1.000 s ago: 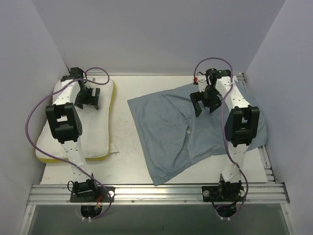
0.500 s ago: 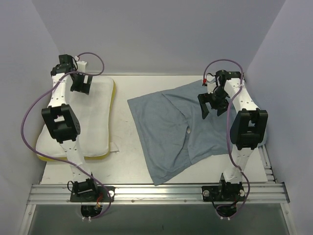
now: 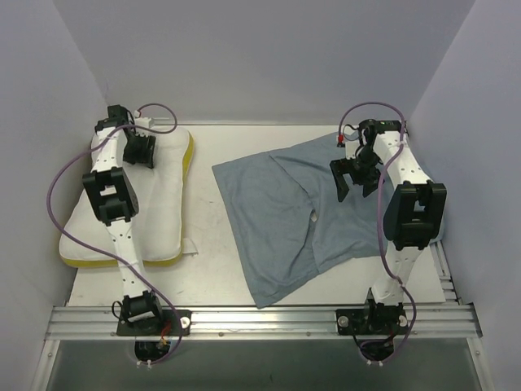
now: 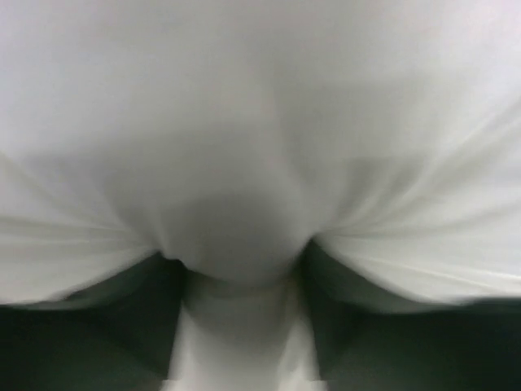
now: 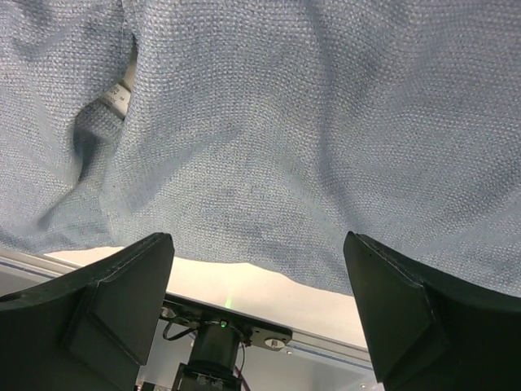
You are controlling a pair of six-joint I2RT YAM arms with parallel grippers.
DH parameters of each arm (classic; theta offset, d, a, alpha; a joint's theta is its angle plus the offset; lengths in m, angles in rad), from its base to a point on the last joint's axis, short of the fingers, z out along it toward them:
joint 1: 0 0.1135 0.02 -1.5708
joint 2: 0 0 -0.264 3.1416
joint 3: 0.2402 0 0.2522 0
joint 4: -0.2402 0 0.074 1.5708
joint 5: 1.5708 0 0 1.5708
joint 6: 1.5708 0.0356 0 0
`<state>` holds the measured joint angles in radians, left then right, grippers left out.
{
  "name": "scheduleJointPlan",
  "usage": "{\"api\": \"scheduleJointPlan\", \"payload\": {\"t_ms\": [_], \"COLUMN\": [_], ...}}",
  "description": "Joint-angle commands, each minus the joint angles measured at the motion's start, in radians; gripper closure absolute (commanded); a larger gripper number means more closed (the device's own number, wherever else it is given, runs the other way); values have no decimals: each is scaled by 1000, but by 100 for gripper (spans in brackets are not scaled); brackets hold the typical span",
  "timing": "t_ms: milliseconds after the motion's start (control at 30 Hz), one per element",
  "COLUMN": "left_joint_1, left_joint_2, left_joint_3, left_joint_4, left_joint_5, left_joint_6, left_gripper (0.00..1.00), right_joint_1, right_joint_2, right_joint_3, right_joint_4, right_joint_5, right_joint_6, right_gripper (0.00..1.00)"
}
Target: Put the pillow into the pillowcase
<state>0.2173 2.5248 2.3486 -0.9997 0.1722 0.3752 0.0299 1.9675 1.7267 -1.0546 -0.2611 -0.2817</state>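
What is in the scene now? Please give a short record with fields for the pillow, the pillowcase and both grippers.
pillow: on the left of the table, lying flat
pillowcase: right of pillow and apart from it, spread out, grey-blue side up, creased
left gripper: pressed into pillow's far part, white cloth bulging between its fingers; grip unclear
right gripper: open, over pillowcase's far right part, holding nothing
task state: pillow not yet inside pillowcase

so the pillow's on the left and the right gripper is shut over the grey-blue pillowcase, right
Not quite. The right gripper is open, not shut: the right wrist view shows its fingers spread wide over the grey-blue pillowcase. The pillow is on the left, as you say.
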Motion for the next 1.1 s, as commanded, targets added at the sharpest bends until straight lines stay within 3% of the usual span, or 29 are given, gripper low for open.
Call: {"api": "scheduleJointPlan", "payload": {"t_ms": [0,33,167,267,333,400,533,667,800,867,1067], "left_joint_1": [-13,-19,-97,-180,-209,-271,-259,-228,-223,-223,-223], "left_joint_2": [100,92,32,43,19,-76,-240,-393,-552,-616,-718], "left_joint_3": [13,30,124,303,318,243,104,-9,-323,-400,-572], "left_joint_4": [-161,-175,-256,-404,-490,-484,-497,-574,-574,-576,-556], "left_joint_5": [59,91,173,268,305,354,489,558,570,587,610], "left_joint_6": [47,86,270,437,563,622,755,814,852,843,811], "left_gripper": [66,98,100,100,100,100,100,100,100,100,100], "right_joint_1": [-12,-13,-15,-16,-16,-16,-15,34,129,163,249], "right_joint_2": [-73,-79,-79,-75,-81,-87,-110,-128,-127,-105,1], "right_joint_3": [-6,-6,-1,-3,-9,-18,-32,-44,-97,-110,-89], "right_joint_4": [-67,-67,-67,-70,-67,-64,-27,50,148,198,280], "right_joint_5": [20,20,-21,-81,-128,-151,-202,-202,-121,-87,62], "right_joint_6": [-11,-14,6,27,30,35,36,56,75,90,144], "right_gripper": [11,11,12,14,14,15,22,40,57,64,64]}}
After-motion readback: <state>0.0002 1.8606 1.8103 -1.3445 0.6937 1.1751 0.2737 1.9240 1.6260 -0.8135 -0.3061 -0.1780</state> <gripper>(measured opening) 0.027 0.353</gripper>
